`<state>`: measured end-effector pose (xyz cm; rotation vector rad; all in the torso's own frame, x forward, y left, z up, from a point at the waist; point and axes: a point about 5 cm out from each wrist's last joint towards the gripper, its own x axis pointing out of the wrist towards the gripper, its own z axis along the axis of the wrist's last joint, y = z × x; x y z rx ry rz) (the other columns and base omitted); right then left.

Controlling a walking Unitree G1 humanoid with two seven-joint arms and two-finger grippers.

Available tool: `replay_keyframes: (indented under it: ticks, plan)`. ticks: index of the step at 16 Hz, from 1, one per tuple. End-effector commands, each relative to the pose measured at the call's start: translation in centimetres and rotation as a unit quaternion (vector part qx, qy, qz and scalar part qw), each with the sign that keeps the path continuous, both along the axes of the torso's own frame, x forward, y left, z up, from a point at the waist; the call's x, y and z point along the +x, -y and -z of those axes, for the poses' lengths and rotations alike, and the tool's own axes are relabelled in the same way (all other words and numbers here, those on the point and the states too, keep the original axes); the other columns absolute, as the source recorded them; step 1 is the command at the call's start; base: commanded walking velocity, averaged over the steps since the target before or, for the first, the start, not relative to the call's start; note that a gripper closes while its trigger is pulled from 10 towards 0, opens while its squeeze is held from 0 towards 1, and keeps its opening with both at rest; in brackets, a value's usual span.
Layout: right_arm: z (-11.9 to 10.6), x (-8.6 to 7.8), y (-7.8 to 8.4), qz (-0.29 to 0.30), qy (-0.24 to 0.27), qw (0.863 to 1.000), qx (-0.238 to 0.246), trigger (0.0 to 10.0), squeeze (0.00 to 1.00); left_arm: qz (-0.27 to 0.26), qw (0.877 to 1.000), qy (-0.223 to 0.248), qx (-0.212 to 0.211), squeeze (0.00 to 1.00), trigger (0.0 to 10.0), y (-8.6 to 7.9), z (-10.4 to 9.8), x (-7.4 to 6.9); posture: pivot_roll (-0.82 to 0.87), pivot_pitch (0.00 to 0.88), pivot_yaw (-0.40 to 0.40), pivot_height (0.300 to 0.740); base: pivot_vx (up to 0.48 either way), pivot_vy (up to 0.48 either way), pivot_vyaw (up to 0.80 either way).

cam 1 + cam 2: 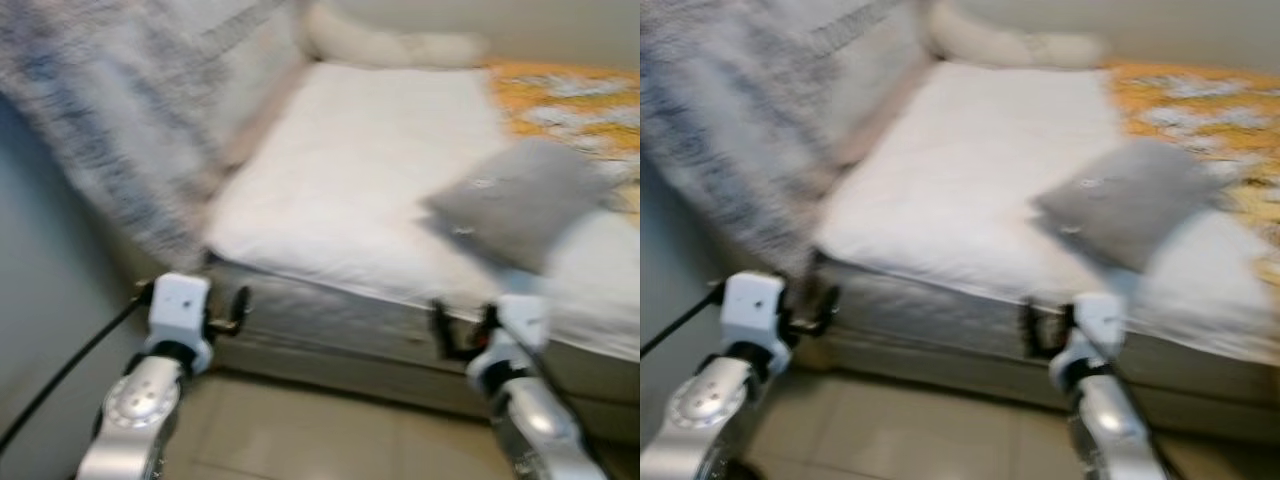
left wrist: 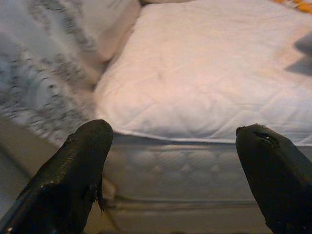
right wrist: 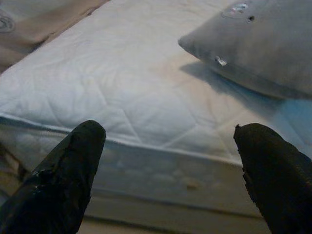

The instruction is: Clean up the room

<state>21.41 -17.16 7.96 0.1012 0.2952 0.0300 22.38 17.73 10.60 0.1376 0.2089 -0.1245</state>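
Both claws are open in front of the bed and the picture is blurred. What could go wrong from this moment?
1. The head views are blurred, so the robot is likely moving; the left claw and right claw are low by the mattress side and could bump it.
2. The grey pillow lies near the mattress edge; a clumsy reach may push it off.
3. The black cable beside the left arm might snag.

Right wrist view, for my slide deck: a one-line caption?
Open right hand faces the white mattress, a grey pillow lying on it.
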Motion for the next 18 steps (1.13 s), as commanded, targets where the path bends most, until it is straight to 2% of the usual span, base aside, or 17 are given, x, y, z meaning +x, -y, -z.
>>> replay_keyframes:
  ticks: [1, 12, 18]
  plan:
    - [-0.4, 0.0, 0.7, 0.008, 0.010, 1.000, -0.013, 10.0, 0.00, 0.006, 1.000, 0.000, -0.005, 0.00, 10.0, 0.4, 0.0, 0.0, -0.08, 0.000, -0.014, 0.740, 0.281, 0.000, -0.65]
    - [-1.0, 0.8, 1.3, 0.035, 0.045, 0.997, -0.047, 10.0, 0.00, 0.014, 1.000, -0.004, -0.011, 0.00, 10.0, 0.9, 0.2, 0.1, -0.08, 0.000, -0.012, 0.740, 0.303, 0.000, -0.05]
    - [-1.0, 1.1, 1.3, 0.029, 0.045, 0.998, -0.042, 10.0, 0.00, 0.016, 1.000, -0.006, -0.008, 0.00, 10.0, 1.0, 0.3, 0.1, -0.07, 0.000, -0.024, 0.740, 0.288, 0.000, 0.00]
